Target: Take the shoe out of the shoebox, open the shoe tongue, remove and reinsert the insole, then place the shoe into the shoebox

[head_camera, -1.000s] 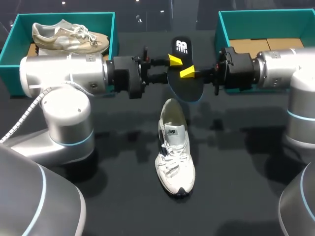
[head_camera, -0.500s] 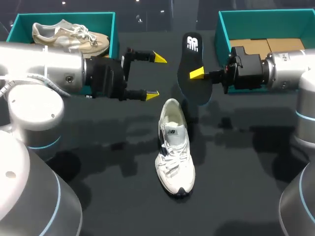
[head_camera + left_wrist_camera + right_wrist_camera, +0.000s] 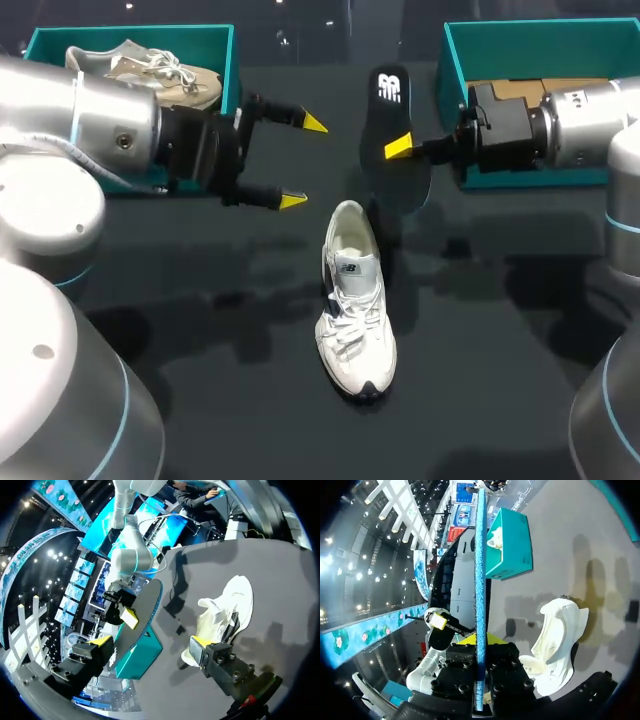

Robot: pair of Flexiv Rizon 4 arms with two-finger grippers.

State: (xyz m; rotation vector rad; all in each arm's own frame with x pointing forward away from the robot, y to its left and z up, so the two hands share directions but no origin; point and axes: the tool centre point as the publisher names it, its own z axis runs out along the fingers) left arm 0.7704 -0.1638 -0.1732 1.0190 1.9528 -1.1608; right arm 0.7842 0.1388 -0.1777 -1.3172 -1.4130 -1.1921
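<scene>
A white sneaker (image 3: pixel 356 300) lies in the middle of the dark table, toe towards the near edge. Behind it the black insole (image 3: pixel 392 120) stands on edge in the air, with my right gripper (image 3: pixel 400 148) shut on its lower part. In the right wrist view the insole (image 3: pixel 480 570) runs edge-on between the right gripper's fingers (image 3: pixel 480 652), and the sneaker (image 3: pixel 555 645) lies beside them. My left gripper (image 3: pixel 303 162) hangs open left of the insole, holding nothing. Its wrist view shows the left gripper (image 3: pixel 150 647) open, with the insole (image 3: pixel 145 612) ahead of it and the sneaker (image 3: pixel 225 612) to one side.
A teal shoebox (image 3: pixel 225 60) at the back left holds a beige sneaker (image 3: pixel 140 72). A second teal shoebox (image 3: pixel 455 45) at the back right has cardboard (image 3: pixel 520 90) in it; my right arm lies across its front. Bare table surrounds the white sneaker.
My left gripper has let go of the insole, opened wide and drawn back to the left. The right gripper keeps the insole and has shifted slightly right.
</scene>
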